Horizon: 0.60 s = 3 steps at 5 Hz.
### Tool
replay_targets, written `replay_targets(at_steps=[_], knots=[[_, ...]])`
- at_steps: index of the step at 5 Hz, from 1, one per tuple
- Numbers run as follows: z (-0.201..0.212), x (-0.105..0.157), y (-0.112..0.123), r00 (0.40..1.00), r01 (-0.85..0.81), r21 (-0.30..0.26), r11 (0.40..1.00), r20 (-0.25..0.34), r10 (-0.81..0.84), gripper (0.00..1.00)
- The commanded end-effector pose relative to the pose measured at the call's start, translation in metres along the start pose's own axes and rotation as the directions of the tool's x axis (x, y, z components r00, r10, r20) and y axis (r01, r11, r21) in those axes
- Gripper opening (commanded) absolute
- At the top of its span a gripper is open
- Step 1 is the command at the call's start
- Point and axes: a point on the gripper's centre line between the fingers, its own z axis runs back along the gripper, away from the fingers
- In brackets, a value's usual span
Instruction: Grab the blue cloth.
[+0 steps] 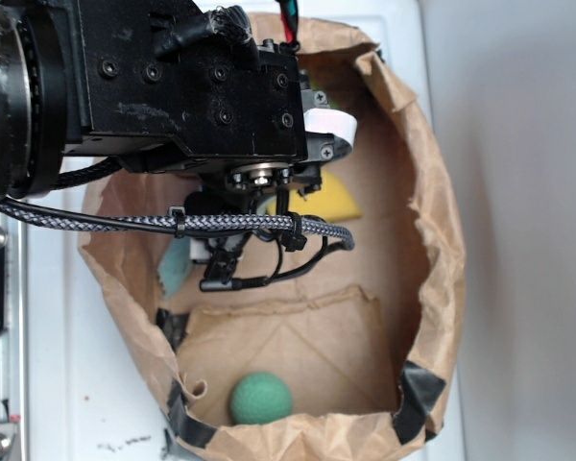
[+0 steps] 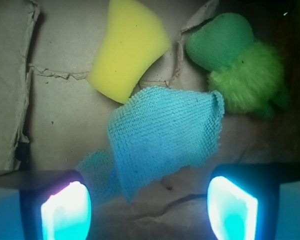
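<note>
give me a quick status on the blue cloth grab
Gripper open, jaws empty, above the bag floor. Blue cloth flat between them, ungrasped. Yellow sponge touches its far edge; nothing blocking.

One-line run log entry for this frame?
phase: pre-grasp | end effector: open, above blue cloth, not touching | cloth: flat on paper bag floor, overlapping yellow sponge

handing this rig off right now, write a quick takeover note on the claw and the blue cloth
Claw: open, empty, pads glowing, hanging over the paper bag.
Blue cloth: lying flat on the bag floor, between and just ahead of the pads, one corner touching the yellow sponge. Green fuzzy toy sits beside it.
Done: claw lined up above the cloth.
Left: lower, close on the cloth, lift.
</note>
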Motion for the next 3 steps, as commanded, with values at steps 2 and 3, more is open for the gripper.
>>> replay_targets(at_steps=[2,3], knots=[[-0.058,0.001,-0.014,0.983,-0.025,0.030,0.999,0.185,0.019,1.00],[-0.065,0.011,-0.016,0.978,-0.031,0.037,0.999,0.207,0.023,1.00]])
